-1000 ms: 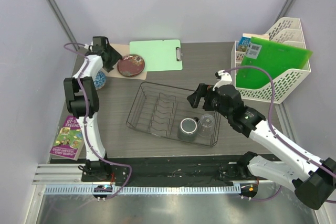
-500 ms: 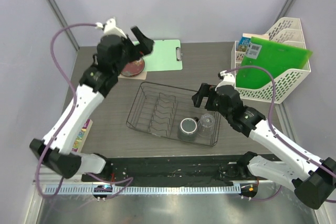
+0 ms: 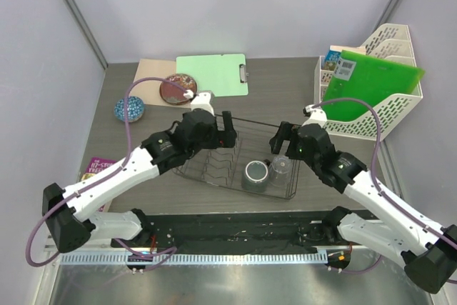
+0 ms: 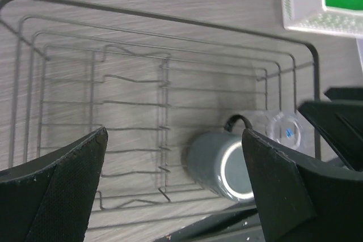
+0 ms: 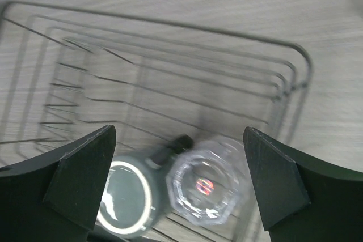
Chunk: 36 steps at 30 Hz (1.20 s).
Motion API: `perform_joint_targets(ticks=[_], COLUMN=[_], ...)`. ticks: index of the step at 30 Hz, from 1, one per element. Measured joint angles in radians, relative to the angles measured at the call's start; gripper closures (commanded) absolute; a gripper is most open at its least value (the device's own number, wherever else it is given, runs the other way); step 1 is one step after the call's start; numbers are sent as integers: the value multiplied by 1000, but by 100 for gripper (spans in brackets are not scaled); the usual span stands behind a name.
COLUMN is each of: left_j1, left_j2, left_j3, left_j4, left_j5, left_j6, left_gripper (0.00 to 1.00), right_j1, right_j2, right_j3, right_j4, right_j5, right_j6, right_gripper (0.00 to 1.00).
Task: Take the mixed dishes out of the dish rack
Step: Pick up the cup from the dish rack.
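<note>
Edges of glass cup (image 3: 281,168) are blurring against grey mug (image 3: 255,174), five o'clock in dish rack (image 3: 214,156); left end effector (image 4: 173,162) and right end effector (image 5: 176,165) are gaping wide, empty.

There is one dish rack (image 3: 214,168), with one grey mug (image 3: 255,174) and one clear glass cup (image 3: 281,169). The table has one small red floral plate (image 3: 176,89) and one small blue patterned bowl (image 3: 129,109). There is also one clipboard (image 3: 212,74), one file holder (image 3: 385,41) and one book (image 3: 96,169).
</note>
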Motion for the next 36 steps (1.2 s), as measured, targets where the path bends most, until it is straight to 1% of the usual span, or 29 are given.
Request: perform_joint_targets(ticks=[1,2,4,7,12,18,21,30,36], left_j1=[-26,-76,-117,-165,-211,-233,-233,-233,-234], left_j2=[4,16,35,58,99,114,113,111,111], left_j3=[12,42,70,68,29,5,2,-22,-26], left_j4=[-7,-23,-25,-21,-20,-21,-19,-21,-23], left_j5=[-17,-48,-63,-81,-88,-92,-101,-113,-115], left_j6=[9,18,26,30,19,3,-5,-22,-31], left_gripper=[0,0,0,0,0,0,0,0,0], right_j1=[2,3,4,6,30,160,194,204,204], right_j2=[-8,-30,-72,-130,-138,-80,-40,19,129], right_j3=[-5,-15,-23,-24,-23,-23,-23,-23,-23], right_j4=[-18,-45,-87,-140,-206,-249,-251,-214,-161], right_j5=[11,26,46,69,68,89,107,167,172], right_j6=[-1,-2,-2,-3,-4,1,7,26,31], right_gripper=[0,0,0,0,0,0,0,0,0])
